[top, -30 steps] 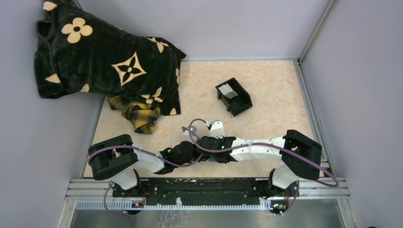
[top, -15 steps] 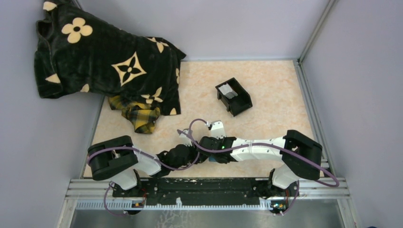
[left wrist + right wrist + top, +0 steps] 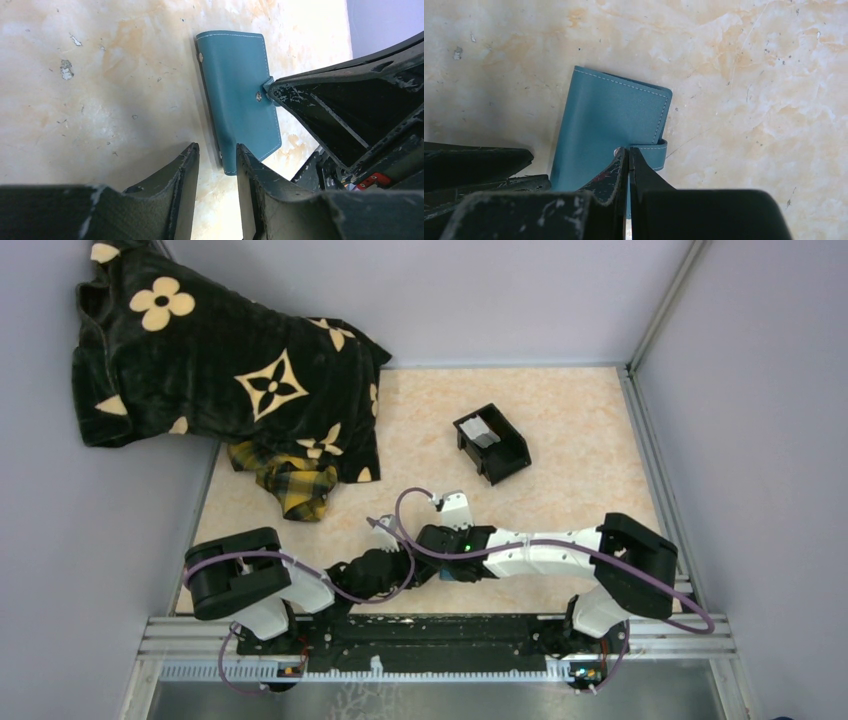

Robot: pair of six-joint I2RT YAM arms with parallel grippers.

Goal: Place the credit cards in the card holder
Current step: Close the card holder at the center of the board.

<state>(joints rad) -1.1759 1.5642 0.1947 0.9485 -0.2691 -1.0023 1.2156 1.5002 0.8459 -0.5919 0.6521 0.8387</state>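
The card holder [image 3: 240, 90] is a blue wallet lying shut and flat on the table near the front edge, also seen in the right wrist view [image 3: 609, 120]. My right gripper [image 3: 629, 150] is shut, its tips down on the holder's snap strap [image 3: 655, 150]. My left gripper [image 3: 217, 150] is open and low at the holder's near end, with one corner of the holder between its fingers and a gap still showing beside it. A pale credit card [image 3: 478, 430] lies in the black box [image 3: 505, 455] further back.
A black blanket with cream flowers [image 3: 220, 370] is heaped at the back left, with a yellow plaid cloth [image 3: 290, 485] at its edge. Grey walls and metal rails [image 3: 650, 450] bound the marbled table. Both arms cross close together at the front middle.
My left arm has drawn back toward the near edge and its jaws have narrowed. The right arm and the card holder stay where they were.
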